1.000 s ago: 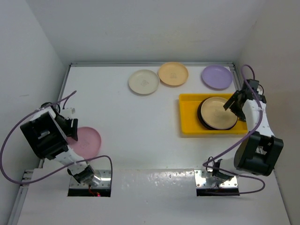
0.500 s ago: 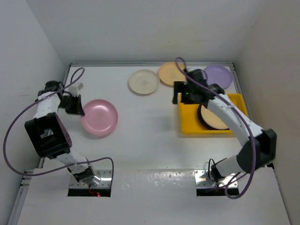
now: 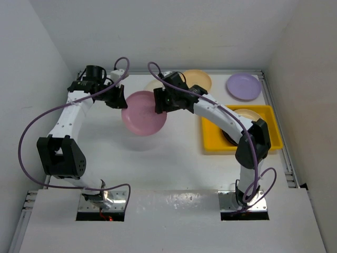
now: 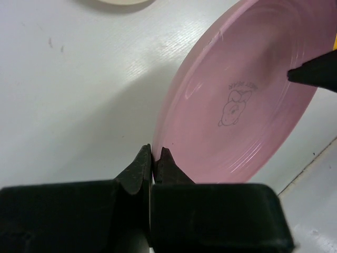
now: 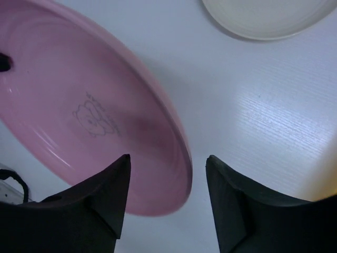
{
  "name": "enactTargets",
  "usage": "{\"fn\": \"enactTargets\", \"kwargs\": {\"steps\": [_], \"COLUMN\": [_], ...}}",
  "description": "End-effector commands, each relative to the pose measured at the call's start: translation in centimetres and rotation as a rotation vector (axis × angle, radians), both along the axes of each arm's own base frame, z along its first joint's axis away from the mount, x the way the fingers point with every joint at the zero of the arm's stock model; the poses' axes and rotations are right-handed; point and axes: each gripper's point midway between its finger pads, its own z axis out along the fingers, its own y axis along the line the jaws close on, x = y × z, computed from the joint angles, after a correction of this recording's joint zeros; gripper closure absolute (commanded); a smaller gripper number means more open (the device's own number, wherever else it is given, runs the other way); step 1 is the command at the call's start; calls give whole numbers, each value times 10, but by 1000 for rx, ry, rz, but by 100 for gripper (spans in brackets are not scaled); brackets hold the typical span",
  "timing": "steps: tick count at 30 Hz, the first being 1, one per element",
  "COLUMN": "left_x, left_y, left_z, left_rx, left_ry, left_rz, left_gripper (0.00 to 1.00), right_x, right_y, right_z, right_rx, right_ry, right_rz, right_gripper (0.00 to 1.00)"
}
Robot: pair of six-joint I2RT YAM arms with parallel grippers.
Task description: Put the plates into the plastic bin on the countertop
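left end effector point(image 4: 152, 155) clamped on pink plate point(image 3: 143, 113) rim; right end effector point(image 5: 167, 161) spread wide, straddling opposite rim.

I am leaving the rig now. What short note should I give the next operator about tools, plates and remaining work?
Left tool: shut on the rim of the round pink plate, held tilted above the white countertop.
Right tool: open, astride the opposite rim, not gripping.
Done: stacked plates in the yellow plastic bin, count unclear.
To do: the pink plate, plus round cream plate, pale orange plate and lilac plate on the countertop.
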Motion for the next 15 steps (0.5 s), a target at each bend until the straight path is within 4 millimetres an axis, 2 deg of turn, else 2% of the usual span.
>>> {"fn": "enactTargets", "kwargs": {"steps": [1, 2, 4, 5, 7, 8, 9, 10, 11, 12, 13, 14, 15], "left_x": [-4, -6, -7, -7, -6, -8, -7, -6, -4, -3, -1, 0, 5], "left_y": [-16, -23, -24, -26, -25, -25, -23, -25, -21, -19, -17, -14, -8], "left_z": [32, 33, 40, 39, 39, 36, 35, 31, 29, 29, 32, 31, 34], "left_rx": [-39, -52, -61, -52, -44, -27, -18, -7, 16, 25, 36, 51, 82], "left_ry": [-58, -57, -75, -76, -76, -68, -68, -60, -61, -62, -73, -74, -90], "left_rz": [-21, -44, -51, -54, -47, -43, -35, -38, -20, -12, -2, 10, 37], "left_gripper": [100, 100, 100, 100, 100, 100, 100, 88, 65, 41, 20, 0, 0], "right_x": [2, 3, 5, 6, 12, 11, 15, 17, 17, 23, 21, 28, 29], "right_y": [5, 4, -3, -9, -20, -25, -34, -44, -50, -67, -88, -113, -122], "right_z": [8, 2, -8, -11, -12, -14, -7, -13, -13, -3, -16, -18, -3], "right_rx": [51, 36, 4, -21, -51, -66, -74, -88, -75, -51, -48, -19, 45], "right_ry": [-24, -21, -12, -16, -34, -31, -55, -39, -18, -21, 33, 64, 50], "right_rz": [-18, -28, -72, -99, -155, -172, -207, -228, -265, -310, -344, -423, -440], "right_gripper": [46, 56, 67, 80, 96, 100, 100, 100, 100, 100, 100, 100, 100]}}
